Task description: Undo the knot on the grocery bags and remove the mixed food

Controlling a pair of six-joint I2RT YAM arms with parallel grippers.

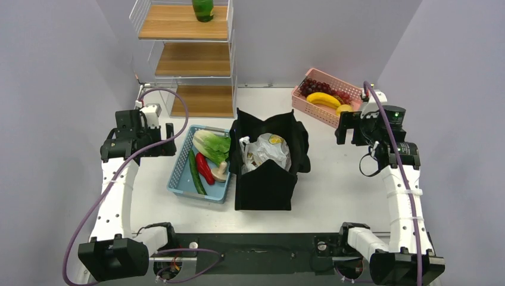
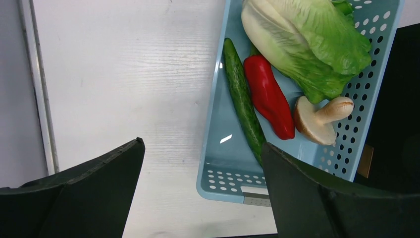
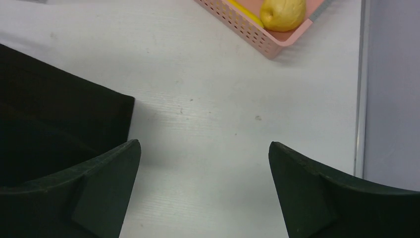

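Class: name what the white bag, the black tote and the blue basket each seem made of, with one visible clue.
White bag: probably thin plastic film, translucent, crinkled. Black tote: seemingly matte fabric; soft, folding walls. Blue basket: likely rigid moulded plastic, slightly glossy; regular holes, glare spot.

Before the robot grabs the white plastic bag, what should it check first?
1. Grippers free: ok. The left gripper and the right gripper are both open and empty.
2. Bag easy to find: ok. The grocery bag sits inside the black tote, whose mouth is open.
3. Knot found: cannot tell. The plastic is crumpled and no knot shows clearly.
4. Grippers lined up on the bag: not ok. The left one is above the near end of the blue basket. The right one is above the table, between the tote and the pink basket.
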